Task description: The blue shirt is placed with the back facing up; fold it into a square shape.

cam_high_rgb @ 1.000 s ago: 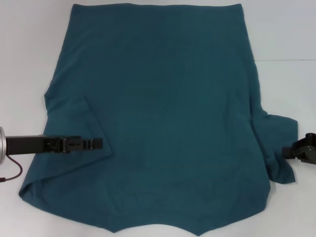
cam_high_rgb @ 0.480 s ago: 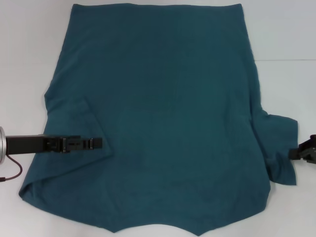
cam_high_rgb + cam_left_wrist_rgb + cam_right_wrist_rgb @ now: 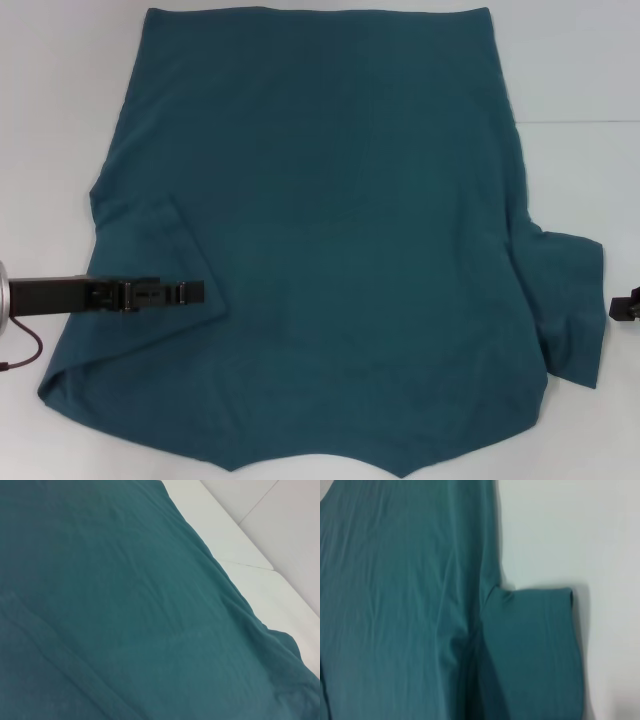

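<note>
The blue shirt (image 3: 330, 230) looks soft and limp; sleeve edges suit gripping. The left claw (image 3: 195, 292), lower left, hovers over it, its opening unclear.

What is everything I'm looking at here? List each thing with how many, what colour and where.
blue shirt: one, dark teal-blue, spread flat over most of the table, left sleeve folded in onto the body, right sleeve sticking out sideways.
table: one, white, under the shirt, with a seam line on the right side.
cable: one, dark red, at the left edge near the arm.
left gripper: one, black, reaching in over the shirt's left sleeve.
right gripper: one, black, at the right edge, just off the right sleeve.
</note>
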Controlling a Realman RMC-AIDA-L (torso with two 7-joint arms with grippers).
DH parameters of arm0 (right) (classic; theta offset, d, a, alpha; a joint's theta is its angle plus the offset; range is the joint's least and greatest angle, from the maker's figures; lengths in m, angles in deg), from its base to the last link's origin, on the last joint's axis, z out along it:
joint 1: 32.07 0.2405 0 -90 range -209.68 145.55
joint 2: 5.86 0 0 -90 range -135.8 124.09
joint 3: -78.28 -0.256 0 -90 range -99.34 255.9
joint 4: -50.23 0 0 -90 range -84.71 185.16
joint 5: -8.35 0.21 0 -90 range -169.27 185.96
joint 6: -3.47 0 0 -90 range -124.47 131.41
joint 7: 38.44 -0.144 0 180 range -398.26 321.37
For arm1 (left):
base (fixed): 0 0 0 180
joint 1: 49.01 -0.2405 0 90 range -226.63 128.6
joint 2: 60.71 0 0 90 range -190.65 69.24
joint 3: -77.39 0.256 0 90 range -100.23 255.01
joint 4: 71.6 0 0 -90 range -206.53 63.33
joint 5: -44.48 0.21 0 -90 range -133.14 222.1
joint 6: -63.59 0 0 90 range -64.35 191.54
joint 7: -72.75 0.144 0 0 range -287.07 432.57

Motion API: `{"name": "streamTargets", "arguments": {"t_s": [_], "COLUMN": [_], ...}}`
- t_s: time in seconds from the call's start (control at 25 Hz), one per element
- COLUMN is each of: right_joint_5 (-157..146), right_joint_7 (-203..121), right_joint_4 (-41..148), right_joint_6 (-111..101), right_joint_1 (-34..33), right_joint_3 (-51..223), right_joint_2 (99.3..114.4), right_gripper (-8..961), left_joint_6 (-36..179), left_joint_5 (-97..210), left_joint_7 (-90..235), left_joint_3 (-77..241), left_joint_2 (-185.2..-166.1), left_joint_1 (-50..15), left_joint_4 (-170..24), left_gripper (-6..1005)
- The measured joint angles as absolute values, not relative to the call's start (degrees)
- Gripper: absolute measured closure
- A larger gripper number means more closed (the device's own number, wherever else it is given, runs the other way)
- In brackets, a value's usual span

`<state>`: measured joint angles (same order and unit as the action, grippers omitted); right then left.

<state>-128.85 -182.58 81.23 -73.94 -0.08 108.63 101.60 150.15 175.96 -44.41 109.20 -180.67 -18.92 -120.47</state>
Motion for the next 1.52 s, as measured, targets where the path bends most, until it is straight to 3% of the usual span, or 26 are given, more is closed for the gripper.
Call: {"name": "streamTargets", "arguments": {"t_s": [0.32,0.56,0.96,1.52], "right_joint_5": [-129.12,-128.84,-129.15,-129.54], "right_joint_7": [-184.13,-184.26,-184.26,-184.71], "right_joint_4": [81.13,80.74,79.34,79.05], "right_joint_6": [-77.92,-77.64,-75.88,-73.80], "right_joint_1": [-0.52,-0.87,-0.25,-0.16], "right_joint_3": [108.64,107.89,108.02,108.81], "right_joint_2": [100.44,100.51,101.12,101.60], "right_gripper": [941,737,589,611], "left_joint_6": [150.07,149.45,149.29,148.58], "left_joint_5": [175.96,175.97,175.96,175.95], "left_joint_7": [-44.41,-44.37,-44.37,-44.35], "left_joint_3": [109.21,109.34,109.32,109.56], "left_joint_2": [-180.67,-180.83,-180.86,-180.85], "left_joint_1": [-19.02,-19.04,-19.05,-18.99], "left_joint_4": [-120.47,-120.47,-120.47,-120.47], "left_gripper": [37,38,38,38]}}
